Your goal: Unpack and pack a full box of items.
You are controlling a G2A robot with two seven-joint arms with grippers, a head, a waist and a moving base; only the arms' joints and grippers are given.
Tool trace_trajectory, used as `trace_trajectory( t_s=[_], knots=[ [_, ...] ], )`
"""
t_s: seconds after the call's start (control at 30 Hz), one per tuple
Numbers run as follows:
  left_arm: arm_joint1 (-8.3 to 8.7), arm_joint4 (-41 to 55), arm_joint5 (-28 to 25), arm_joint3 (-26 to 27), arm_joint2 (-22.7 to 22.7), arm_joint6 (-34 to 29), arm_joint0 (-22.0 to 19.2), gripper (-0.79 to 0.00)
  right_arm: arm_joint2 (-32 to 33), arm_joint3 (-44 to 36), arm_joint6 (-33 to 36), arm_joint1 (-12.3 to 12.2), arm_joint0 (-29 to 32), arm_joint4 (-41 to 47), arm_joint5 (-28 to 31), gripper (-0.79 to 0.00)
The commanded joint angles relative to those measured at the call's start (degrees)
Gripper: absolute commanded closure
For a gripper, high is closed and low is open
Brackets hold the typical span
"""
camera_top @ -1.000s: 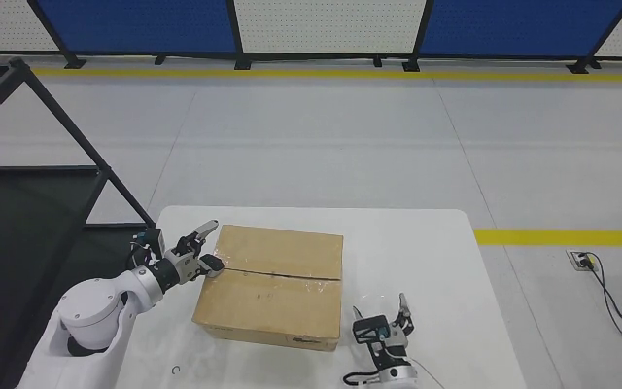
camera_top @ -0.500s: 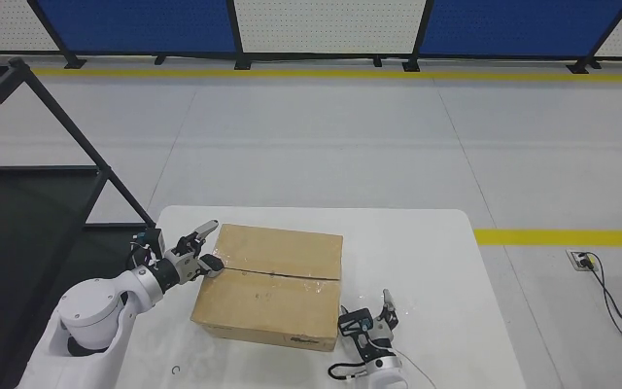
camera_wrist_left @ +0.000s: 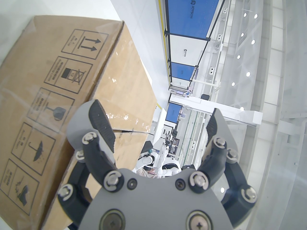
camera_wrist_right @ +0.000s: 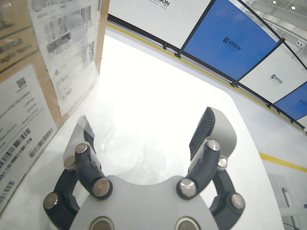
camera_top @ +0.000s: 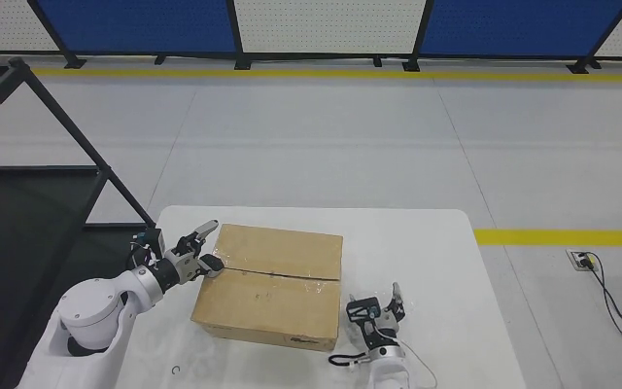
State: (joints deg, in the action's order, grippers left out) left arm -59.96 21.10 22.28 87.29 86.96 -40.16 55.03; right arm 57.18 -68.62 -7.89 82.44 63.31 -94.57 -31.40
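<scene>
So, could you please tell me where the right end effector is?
In the top view, the right end effector is open at the table's near edge, just right of the cardboard box's corner.

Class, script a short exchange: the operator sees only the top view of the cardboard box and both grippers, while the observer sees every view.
Operator: What marks the box side facing the left gripper?
Observer: A column of printed handling symbols.
Operator: And the side by the right gripper?
Observer: Paper labels, the nearer one with barcodes.
</scene>
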Motion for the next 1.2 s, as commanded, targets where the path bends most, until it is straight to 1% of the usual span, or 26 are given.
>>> trace_trajectory(
  t_s=[0.0,0.17,0.23,0.4,0.43,0.5,0.6,0.7,0.87,1.07,1.13,1.17],
  knots=[
    [0.00,0.0,0.0,0.0,0.0,0.0,0.0,-0.785,0.8,-0.3,-0.9,0.1,0.3,0.4,-1.1,-0.785],
    [0.00,0.0,0.0,0.0,0.0,0.0,0.0,-0.785,3.3,-1.1,-6.0,0.1,1.9,3.0,-2.2,-0.785],
    [0.00,0.0,0.0,0.0,0.0,0.0,0.0,-0.785,4.2,-0.9,-7.0,0.1,2.2,4.0,-1.8,-0.785],
    [0.00,0.0,0.0,0.0,0.0,0.0,0.0,-0.785,6.3,1.7,-5.9,0.1,0.3,5.3,1.2,-0.785],
    [0.00,0.0,0.0,0.0,0.0,0.0,0.0,-0.785,6.5,2.8,-5.3,0.2,-0.4,5.6,3.0,-0.785],
    [0.00,0.0,0.0,0.0,0.0,0.0,0.0,-0.785,6.9,4.1,-4.6,0.1,-1.3,5.4,4.3,-0.785],
    [0.00,0.0,0.0,0.0,0.0,0.0,0.0,-0.785,6.2,6.1,-4.7,0.0,-2.7,2.6,8.3,-0.785],
    [0.00,0.0,0.0,0.0,0.0,0.0,0.0,-0.785,6.2,7.3,-4.2,0.1,-3.9,1.3,8.5,-0.785],
    [0.00,0.0,0.0,0.0,0.0,0.0,0.0,-0.785,4.9,9.4,-4.7,0.0,-5.3,-5.5,10.0,-0.785],
    [0.00,0.0,0.0,0.0,0.0,0.0,0.0,-0.785,3.9,9.2,-4.6,-0.1,-5.1,-10.6,11.2,-0.785],
    [0.00,0.0,0.0,0.0,0.0,0.0,0.0,-0.785,3.7,9.0,-4.2,0.0,-5.2,-10.9,11.2,-0.785],
    [0.00,0.0,0.0,0.0,0.0,0.0,0.0,-0.785,3.4,8.6,-4.5,0.1,-5.2,-10.9,12.0,-0.785]
  ],
)
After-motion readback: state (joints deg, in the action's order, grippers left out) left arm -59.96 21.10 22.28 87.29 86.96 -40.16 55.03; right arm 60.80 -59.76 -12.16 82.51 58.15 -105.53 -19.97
